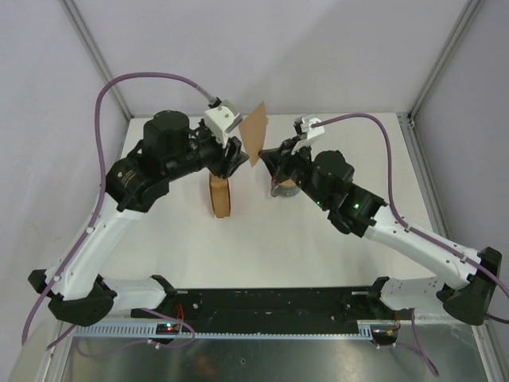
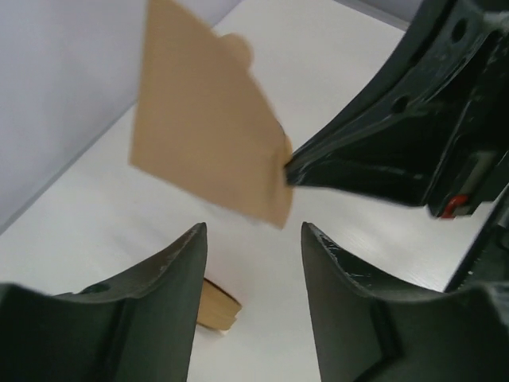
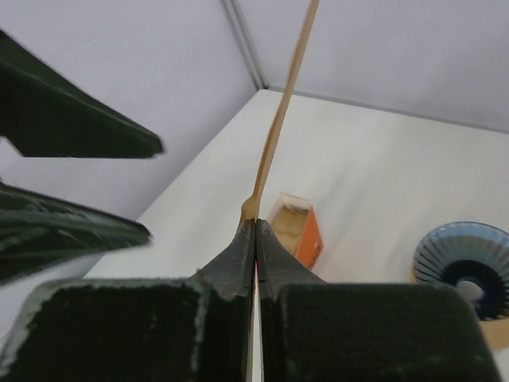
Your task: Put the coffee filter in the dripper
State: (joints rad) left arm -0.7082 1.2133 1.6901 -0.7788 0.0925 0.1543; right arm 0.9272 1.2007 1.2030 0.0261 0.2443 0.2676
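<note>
Right wrist view: the right claw (image 3: 255, 229) sits at bottom centre, its jaws pressed together on the lower edge of the filter (image 3: 280, 119). The filter rises edge-on as a thin brown line to the top of the frame. Just past the jaws the stack (image 3: 298, 231) stands on the white table (image 3: 374, 159). The blue ribbed dripper (image 3: 468, 263) sits at lower right, well apart from the held sheet. At the left edge, two fingers (image 3: 79, 135) of the left claw (image 2: 254, 239) reach in, spread and touching nothing.

Left wrist view: the left claw stands wide at the bottom, with the stack showing on the table between its fingers. Beyond it the filter hangs flat-on at upper left, pinched at its right corner by the right claw.

Top view: the filter is in the air at upper centre, between the two claws.
</note>
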